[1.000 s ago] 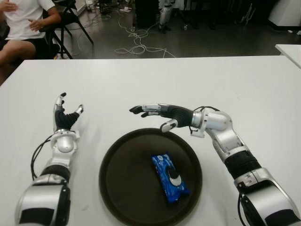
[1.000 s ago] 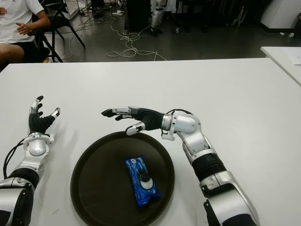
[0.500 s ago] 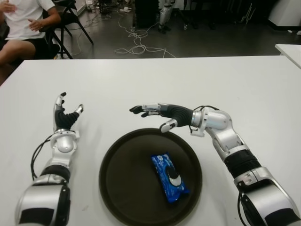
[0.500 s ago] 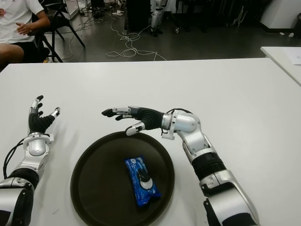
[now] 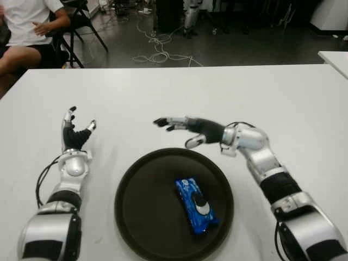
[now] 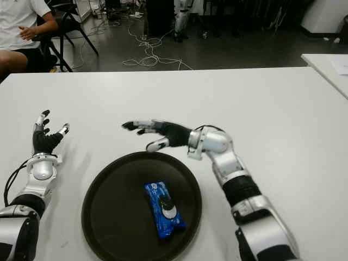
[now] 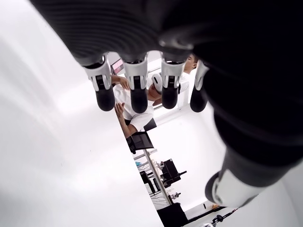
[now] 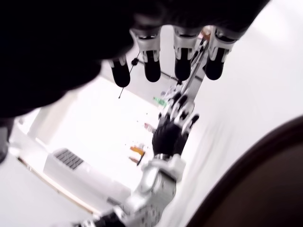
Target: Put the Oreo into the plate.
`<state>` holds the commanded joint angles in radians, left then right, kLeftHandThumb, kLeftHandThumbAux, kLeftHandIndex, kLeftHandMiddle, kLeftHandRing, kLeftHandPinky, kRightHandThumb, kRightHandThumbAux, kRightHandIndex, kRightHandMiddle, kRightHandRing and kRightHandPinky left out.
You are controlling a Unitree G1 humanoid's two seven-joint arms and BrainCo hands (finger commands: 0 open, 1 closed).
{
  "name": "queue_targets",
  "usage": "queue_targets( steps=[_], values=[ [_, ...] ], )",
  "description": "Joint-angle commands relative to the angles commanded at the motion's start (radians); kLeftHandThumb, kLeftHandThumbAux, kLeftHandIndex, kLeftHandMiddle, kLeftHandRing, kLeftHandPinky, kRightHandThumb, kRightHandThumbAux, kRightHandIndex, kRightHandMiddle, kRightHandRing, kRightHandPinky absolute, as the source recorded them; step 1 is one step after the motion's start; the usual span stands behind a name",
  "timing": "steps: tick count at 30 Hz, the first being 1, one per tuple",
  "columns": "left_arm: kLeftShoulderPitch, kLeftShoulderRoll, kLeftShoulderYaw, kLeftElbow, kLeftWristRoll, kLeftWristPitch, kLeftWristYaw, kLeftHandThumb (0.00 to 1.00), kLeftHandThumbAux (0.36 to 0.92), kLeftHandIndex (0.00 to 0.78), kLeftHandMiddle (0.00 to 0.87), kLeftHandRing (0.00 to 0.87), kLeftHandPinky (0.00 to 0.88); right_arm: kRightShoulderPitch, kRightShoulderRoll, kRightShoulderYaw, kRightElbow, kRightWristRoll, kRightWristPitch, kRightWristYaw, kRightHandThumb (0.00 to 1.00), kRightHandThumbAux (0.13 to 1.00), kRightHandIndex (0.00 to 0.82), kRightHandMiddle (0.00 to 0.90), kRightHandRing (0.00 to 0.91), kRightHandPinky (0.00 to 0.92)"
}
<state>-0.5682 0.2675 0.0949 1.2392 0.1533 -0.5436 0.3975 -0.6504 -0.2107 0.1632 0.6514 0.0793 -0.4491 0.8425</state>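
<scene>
Oreo pack (image 5: 196, 204) lies in dark round plate (image 5: 136, 217); right hand (image 5: 182, 129) spread, seemingly above far rim; left hand (image 5: 75, 133) spread, empty, left of the plate.

Both arms are silver metal with black ribbed bands. The black-palmed left hand (image 5: 75, 132) and the black ribbed right hand (image 5: 187, 129) have silver finger segments and black tips. A thin black cable (image 5: 43, 176) loops beside the left forearm.

A white table (image 5: 163, 92) fills the view; beyond it, cables (image 5: 157, 51) are strewn on the floor (a person (image 5: 24, 27) is seated nearby).
</scene>
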Motion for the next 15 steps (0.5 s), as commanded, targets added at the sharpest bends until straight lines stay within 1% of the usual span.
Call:
queue_targets(
  steps=[3, 5, 7, 9, 11, 12, 13, 15],
  values=[
    [0.002, -0.001, 0.000, 0.000, 0.000, -0.001, 0.001, 0.000, 0.743, 0.054, 0.072, 0.050, 0.030, -0.016, -0.012, -0.022, 0.076, -0.032, -0.045, -0.066, 0.000, 0.452, 0.000, 0.006, 0.000, 0.000],
    [0.003, -0.001, -0.001, -0.002, 0.002, -0.003, 0.002, 0.000, 0.744, 0.053, 0.068, 0.046, 0.026, -0.021, -0.021, -0.055, 0.071, -0.046, -0.033, -0.159, 0.000, 0.463, 0.000, 0.006, 0.000, 0.000],
    [0.004, -0.001, -0.002, -0.003, 0.002, -0.005, 0.003, 0.000, 0.752, 0.052, 0.064, 0.043, 0.022, -0.046, -0.029, -0.080, 0.140, -0.064, -0.049, -0.237, 0.000, 0.480, 0.000, 0.005, 0.000, 0.000],
    [0.004, -0.002, -0.002, -0.004, 0.002, -0.006, 0.004, 0.000, 0.762, 0.051, 0.063, 0.043, 0.021, -0.089, -0.044, -0.093, 0.270, -0.090, -0.071, -0.310, 0.000, 0.497, 0.001, 0.005, 0.000, 0.000],
    [0.003, -0.002, -0.002, -0.004, 0.002, -0.005, 0.005, 0.000, 0.771, 0.050, 0.065, 0.045, 0.022, -0.121, -0.061, -0.096, 0.359, -0.120, -0.076, -0.384, 0.000, 0.515, 0.005, 0.005, 0.000, 0.000],
    [0.003, -0.003, -0.002, -0.004, 0.002, -0.005, 0.005, 0.000, 0.774, 0.050, 0.066, 0.046, 0.022, -0.129, -0.064, -0.096, 0.380, -0.128, -0.081, -0.401, 0.000, 0.524, 0.008, 0.005, 0.000, 0.000],
    [0.003, -0.004, -0.001, -0.005, 0.001, -0.005, 0.004, 0.000, 0.777, 0.050, 0.067, 0.046, 0.022, -0.141, -0.073, -0.106, 0.435, -0.136, -0.077, -0.459, 0.000, 0.534, 0.012, 0.006, 0.000, 0.000],
    [0.003, -0.005, 0.000, -0.006, -0.001, -0.006, 0.003, 0.000, 0.779, 0.051, 0.069, 0.047, 0.022, -0.156, -0.080, -0.120, 0.506, -0.147, -0.079, -0.527, 0.000, 0.548, 0.018, 0.009, 0.000, 0.000]
  ],
)
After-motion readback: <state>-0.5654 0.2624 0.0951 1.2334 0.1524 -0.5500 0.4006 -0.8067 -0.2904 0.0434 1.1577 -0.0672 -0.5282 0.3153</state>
